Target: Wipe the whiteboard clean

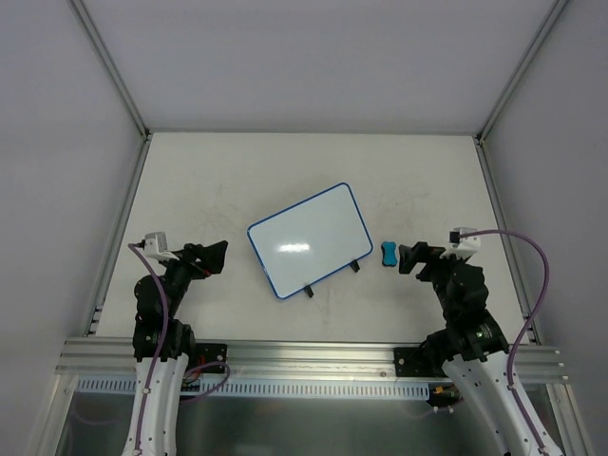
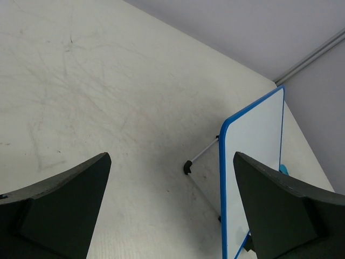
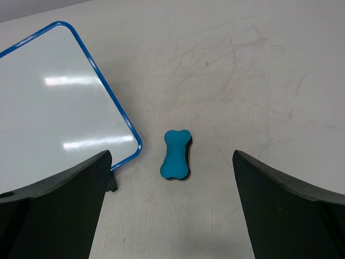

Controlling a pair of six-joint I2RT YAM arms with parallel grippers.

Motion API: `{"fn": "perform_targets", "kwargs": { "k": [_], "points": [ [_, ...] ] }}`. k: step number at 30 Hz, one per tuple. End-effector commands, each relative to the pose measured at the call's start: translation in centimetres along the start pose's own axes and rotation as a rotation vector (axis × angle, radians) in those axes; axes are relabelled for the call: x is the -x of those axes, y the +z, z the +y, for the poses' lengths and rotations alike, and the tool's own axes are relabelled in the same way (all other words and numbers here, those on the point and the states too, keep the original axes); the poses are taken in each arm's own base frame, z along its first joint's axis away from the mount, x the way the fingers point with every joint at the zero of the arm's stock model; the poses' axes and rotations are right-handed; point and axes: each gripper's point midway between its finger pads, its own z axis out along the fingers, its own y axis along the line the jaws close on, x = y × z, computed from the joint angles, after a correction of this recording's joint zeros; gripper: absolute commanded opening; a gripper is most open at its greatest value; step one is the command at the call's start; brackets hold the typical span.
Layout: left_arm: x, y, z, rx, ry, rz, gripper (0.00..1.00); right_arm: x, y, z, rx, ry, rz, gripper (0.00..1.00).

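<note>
The whiteboard (image 1: 309, 239) lies tilted in the middle of the table, white with a thin blue rim and two black feet on its near edge. Its face is blank. It also shows in the left wrist view (image 2: 253, 140) and in the right wrist view (image 3: 54, 102). A small blue bone-shaped eraser (image 1: 389, 253) lies on the table just right of the board, seen between the fingers in the right wrist view (image 3: 176, 154). My right gripper (image 1: 408, 258) is open and empty, just right of the eraser. My left gripper (image 1: 215, 256) is open and empty, left of the board.
Grey walls and aluminium frame rails (image 1: 114, 66) enclose the table on three sides. A metal rail (image 1: 304, 356) runs along the near edge by the arm bases. The white tabletop (image 1: 285, 171) is scuffed.
</note>
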Motion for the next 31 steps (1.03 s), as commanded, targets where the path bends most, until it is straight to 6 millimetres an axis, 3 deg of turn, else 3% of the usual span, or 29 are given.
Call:
{"fn": "perform_targets", "kwargs": {
  "k": [1,11,31],
  "points": [
    [1.0,-0.2,-0.8,-0.034,0.055,-0.026,0.99,2.0,-0.2,-0.4,-0.008,-0.018,-0.125,0.99],
    [0.2,-0.3,-0.7,-0.055,0.093,-0.009,0.99,3.3,-1.3,-0.4,0.016,-0.002,-0.242,0.99],
    [0.6,-0.4,-1.2,-0.073,0.1,-0.024,0.99,2.9,-0.9,-0.7,-0.01,-0.006,-0.193,0.99]
  ]
}}
